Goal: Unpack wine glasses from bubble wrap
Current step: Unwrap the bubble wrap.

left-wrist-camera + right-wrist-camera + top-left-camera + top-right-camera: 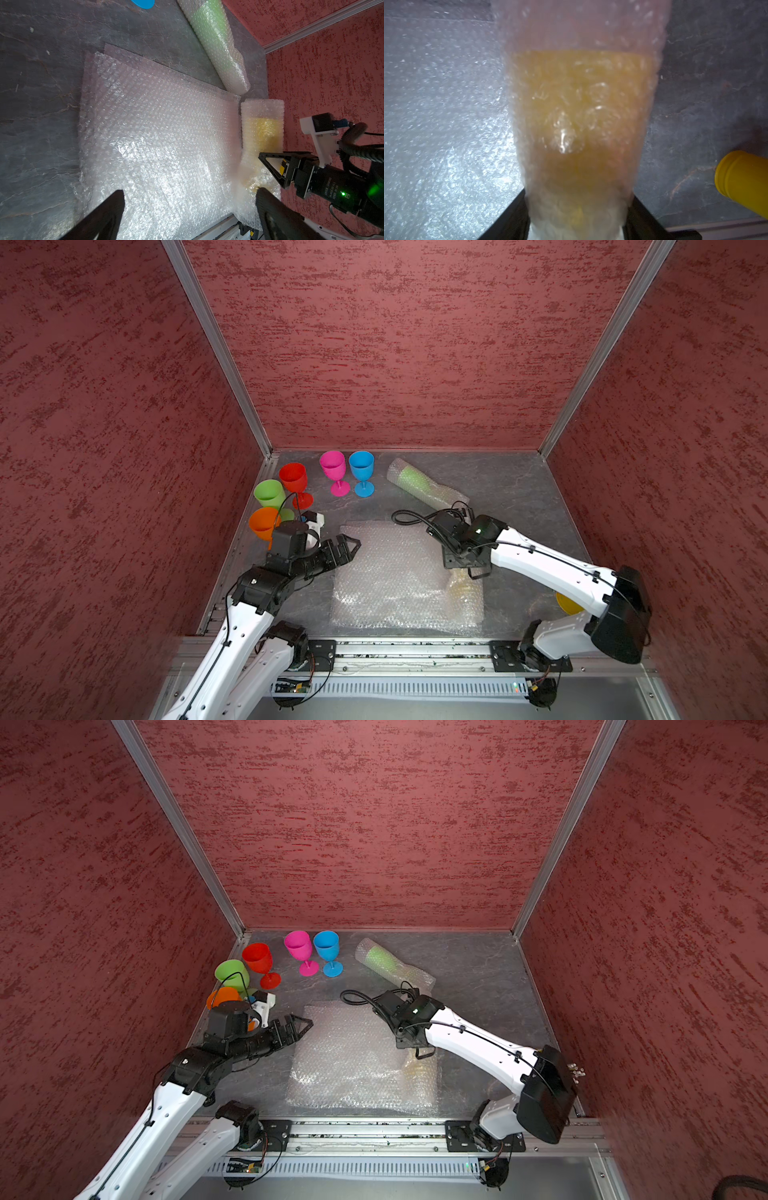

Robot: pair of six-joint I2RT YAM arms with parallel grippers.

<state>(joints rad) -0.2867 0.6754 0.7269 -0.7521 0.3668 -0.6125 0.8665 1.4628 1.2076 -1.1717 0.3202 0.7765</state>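
1. We note the left gripper [190,192] spread wide, empty, by the flat clear bubble-wrap sheets [390,572]
2. The right gripper [579,195] straddles the bubble-wrapped yellow plastic goblet [577,108] at the sheets' edge; clamped or not, we cannot tell

The grey stone-look tabletop [519,489] is matt, with fine pale veins. The dark red walls [415,344] carry a rough, streaky plaster texture, and brushed aluminium corner strips [216,344] join them. The flat stack of clear bubble-wrap sheets [386,572] is glossy and glints white across its bubbles. The green-tinted bubble-wrap sleeve [419,485] and the yellow-tinted bubble-wrap sleeve [262,128] are the same shiny film, milky over the colour inside. The red goblet [293,477], pink goblet [332,464], blue goblet [361,464], light green goblet [269,494] and orange goblet [262,522] are smooth opaque plastic with a soft sheen. The yellow plastic cup [743,174] looks smooth and slightly glossy. The white arm shells [536,568] are smooth plastic.
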